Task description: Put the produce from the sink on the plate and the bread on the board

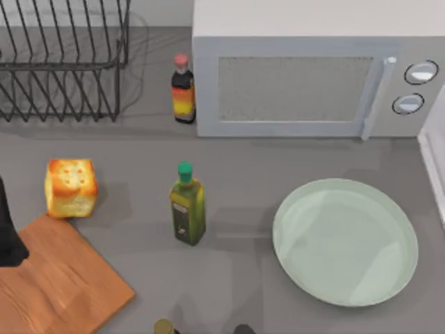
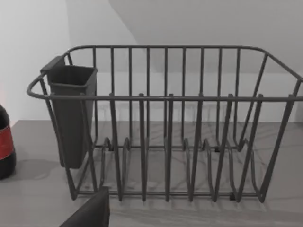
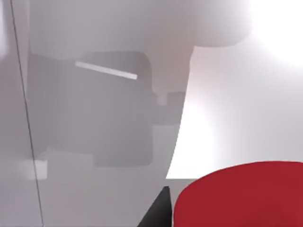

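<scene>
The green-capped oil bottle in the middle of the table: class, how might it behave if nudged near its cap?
The oil bottle stands upright, tall on a small base, so a high push would probably tip it. Its glossy sides may slip in a pincer. The bread and plate stand apart from it, so a fall likely misses them.

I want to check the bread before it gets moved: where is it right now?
In the top view the bread sits on the table's left side, at the far corner of the board, with the green-capped oil bottle to its right.
</scene>
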Available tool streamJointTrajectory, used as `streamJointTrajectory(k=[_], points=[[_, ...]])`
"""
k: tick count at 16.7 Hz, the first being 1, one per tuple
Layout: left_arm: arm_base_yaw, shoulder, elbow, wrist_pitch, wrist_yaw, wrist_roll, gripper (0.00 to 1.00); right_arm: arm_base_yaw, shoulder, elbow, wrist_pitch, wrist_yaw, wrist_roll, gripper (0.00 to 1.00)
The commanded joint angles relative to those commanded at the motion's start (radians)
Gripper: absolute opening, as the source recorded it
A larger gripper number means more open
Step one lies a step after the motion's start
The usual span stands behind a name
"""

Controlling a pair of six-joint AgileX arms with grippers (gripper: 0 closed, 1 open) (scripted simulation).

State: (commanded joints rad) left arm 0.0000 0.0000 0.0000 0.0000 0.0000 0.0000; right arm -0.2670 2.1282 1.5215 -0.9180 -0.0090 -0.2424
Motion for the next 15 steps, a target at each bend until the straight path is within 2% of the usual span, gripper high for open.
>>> streamJointTrajectory(k=[7,15], points=[[0.0,0.0,0.0,0.0,0.0,0.0,1.0,0.04,-0.056,0.022,-0.026,0.004,0.045,0.0],[0.0,0.0,0.0,0.0,0.0,0.0,1.0,0.333,-0.336,0.044,-0.187,0.02,0.354,0.0]])
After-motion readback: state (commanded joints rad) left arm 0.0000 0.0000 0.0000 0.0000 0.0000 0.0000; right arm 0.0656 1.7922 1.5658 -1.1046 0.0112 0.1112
